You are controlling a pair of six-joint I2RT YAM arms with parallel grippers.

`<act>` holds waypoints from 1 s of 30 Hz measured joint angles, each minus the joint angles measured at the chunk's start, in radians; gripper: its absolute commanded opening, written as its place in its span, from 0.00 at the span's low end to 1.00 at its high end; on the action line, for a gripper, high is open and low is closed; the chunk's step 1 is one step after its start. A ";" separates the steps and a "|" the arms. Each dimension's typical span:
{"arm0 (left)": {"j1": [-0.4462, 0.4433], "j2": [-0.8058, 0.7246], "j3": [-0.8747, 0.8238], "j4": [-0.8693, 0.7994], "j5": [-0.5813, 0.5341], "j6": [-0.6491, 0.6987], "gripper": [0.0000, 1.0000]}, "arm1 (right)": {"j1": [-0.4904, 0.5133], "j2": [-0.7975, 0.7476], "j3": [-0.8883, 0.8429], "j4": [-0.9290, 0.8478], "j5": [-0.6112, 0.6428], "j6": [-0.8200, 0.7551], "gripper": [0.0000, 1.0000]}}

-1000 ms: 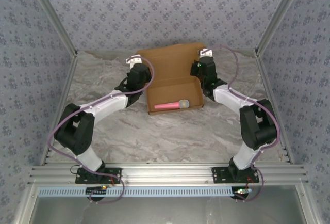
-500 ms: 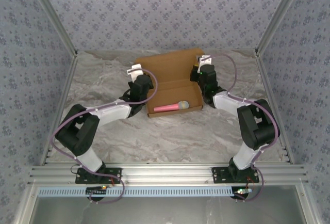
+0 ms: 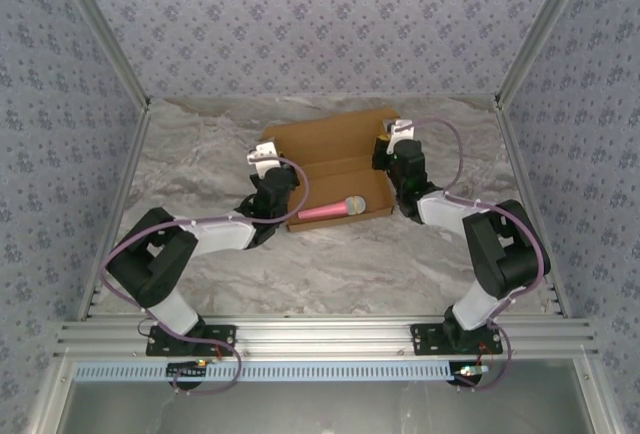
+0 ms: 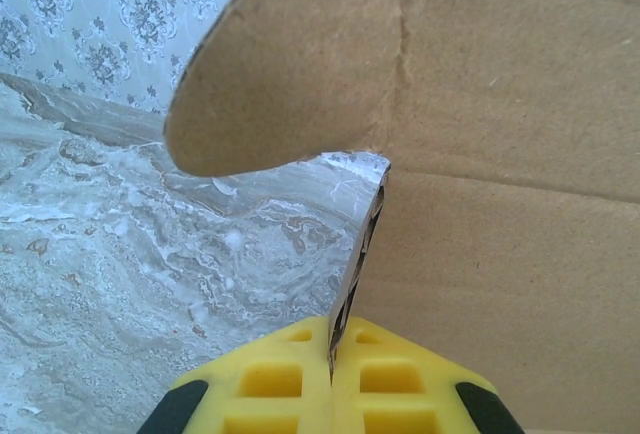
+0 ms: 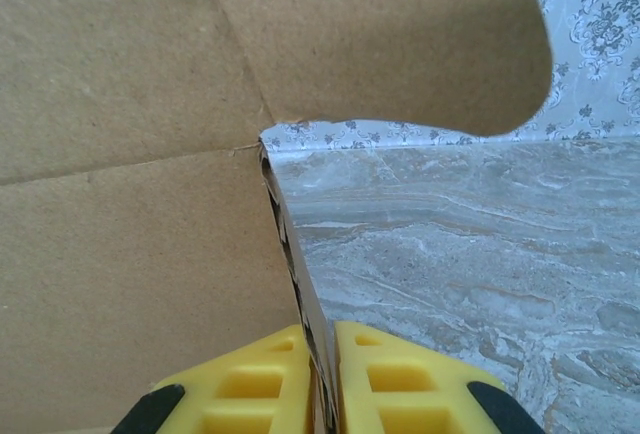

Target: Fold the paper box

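Two end effectors (image 4: 332, 352) (image 5: 325, 354) pinch opposite paper box (image 3: 330, 144) walls.

Brown paper box (image 3: 330, 144), pink stick (image 3: 322, 212), grey marbled table (image 3: 330, 264), floral blue-grey walls (image 3: 320, 24)

We're seeing the paper box (image 3: 330, 149) as plain brown cardboard, matt and slightly fibrous. Its raw cut edge runs down toward 6 o'clock in both wrist views. The yellow pads on the left gripper (image 4: 332, 342) and right gripper (image 5: 322, 342) look like matt rubbery foam. The table (image 3: 330, 254) looks like smooth marble print, and the frame rail (image 3: 320, 334) like brushed metal.
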 measured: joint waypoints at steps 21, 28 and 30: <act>-0.084 -0.003 -0.090 0.074 -0.082 0.004 0.10 | 0.039 -0.079 -0.112 -0.015 0.072 0.077 0.15; -0.124 0.017 -0.119 0.060 -0.102 0.009 0.11 | 0.043 -0.104 -0.156 -0.041 0.087 0.090 0.14; -0.126 0.017 -0.123 0.059 -0.106 0.008 0.12 | 0.048 -0.118 -0.167 -0.045 0.092 0.091 0.14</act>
